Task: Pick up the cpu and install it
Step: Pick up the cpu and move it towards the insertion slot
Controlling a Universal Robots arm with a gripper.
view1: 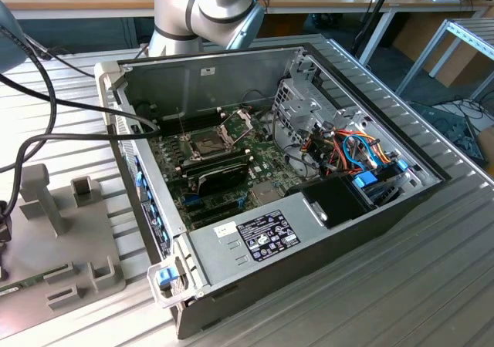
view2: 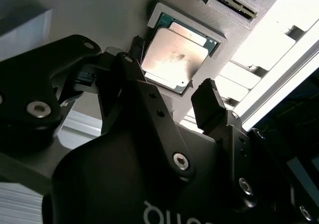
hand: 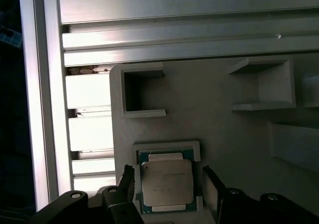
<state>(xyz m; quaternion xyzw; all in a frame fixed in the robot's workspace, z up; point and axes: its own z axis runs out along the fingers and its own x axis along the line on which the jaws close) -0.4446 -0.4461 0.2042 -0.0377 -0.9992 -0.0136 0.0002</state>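
We see the black claw (hand: 167, 173) spread open astride the silver-grey square cpu (hand: 167, 186); pickup step, we judge, needing an even squeeze.

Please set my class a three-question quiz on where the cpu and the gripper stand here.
1. True or false: the gripper is clamped shut on the cpu.
2. The cpu lies: A inside the computer case; B in a recess of the grey holder; C on the bare table.
3. Fill in: the gripper's fingers stand ____, one on each side of the cpu.
Key: 1 false; 2 B; 3 open.
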